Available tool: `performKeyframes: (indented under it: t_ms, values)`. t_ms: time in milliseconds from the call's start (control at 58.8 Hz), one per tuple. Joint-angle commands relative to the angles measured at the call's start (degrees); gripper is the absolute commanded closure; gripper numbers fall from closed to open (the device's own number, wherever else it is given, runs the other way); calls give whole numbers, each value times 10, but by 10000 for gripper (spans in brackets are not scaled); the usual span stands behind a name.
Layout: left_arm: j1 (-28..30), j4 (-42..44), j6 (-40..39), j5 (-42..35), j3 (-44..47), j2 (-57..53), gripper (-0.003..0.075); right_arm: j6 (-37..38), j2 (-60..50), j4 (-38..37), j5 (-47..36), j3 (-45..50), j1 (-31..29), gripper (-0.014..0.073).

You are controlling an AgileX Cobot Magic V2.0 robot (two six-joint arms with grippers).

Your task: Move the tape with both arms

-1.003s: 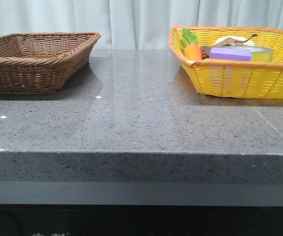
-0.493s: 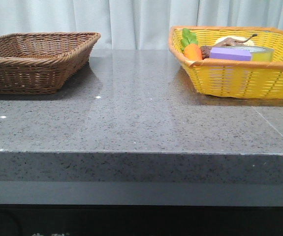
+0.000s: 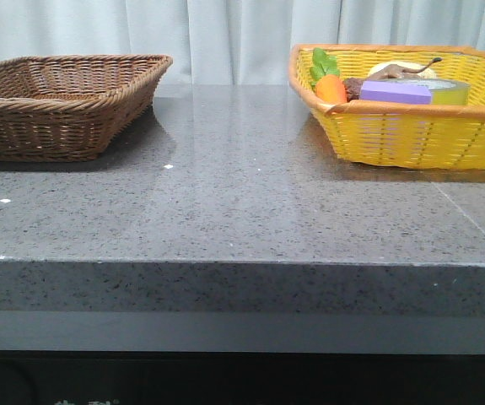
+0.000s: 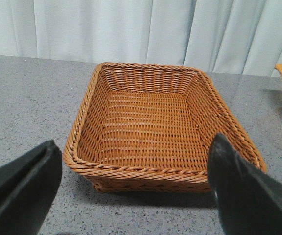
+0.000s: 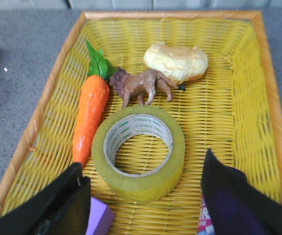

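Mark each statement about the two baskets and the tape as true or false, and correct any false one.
1. The tape lies flat in the yellow basket. True.
2. The brown basket holds a carrot. False: it holds nothing; the carrot is in the yellow basket.
3. The right tool grips the tape. False: it is open, holding nothing.
4. A toy lion stands between the tape and the bread roll. True.

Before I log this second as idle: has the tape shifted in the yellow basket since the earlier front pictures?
No. In the front view the tape sits behind the purple block, the same way against the yellow basket's rim as before.
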Motion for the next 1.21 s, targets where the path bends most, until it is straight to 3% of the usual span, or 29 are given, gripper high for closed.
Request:
performKeyframes:
  t_ms: [0, 102, 289, 697, 1020, 1190]
  values:
    - [0, 0, -5, -52, -21, 4, 121, 34, 37, -35, 22, -86, -3, 87]
    - [0, 0, -5, -52, -21, 4, 120, 74, 103, -92, 76, -158, -3, 87]
    - [0, 0, -5, -52, -21, 4, 120, 75, 195, -97, 103, -233, -3, 87]
    - [0, 0, -5, -52, -21, 4, 120, 76, 296, -95, 106, -267, -3, 98]
    - [0, 0, -5, -52, -21, 4, 120, 76, 297, -91, 119, -267, -3, 459]
    - [0, 0, -5, -52, -21, 4, 120, 76, 292, -91, 123, -267, -3, 530]
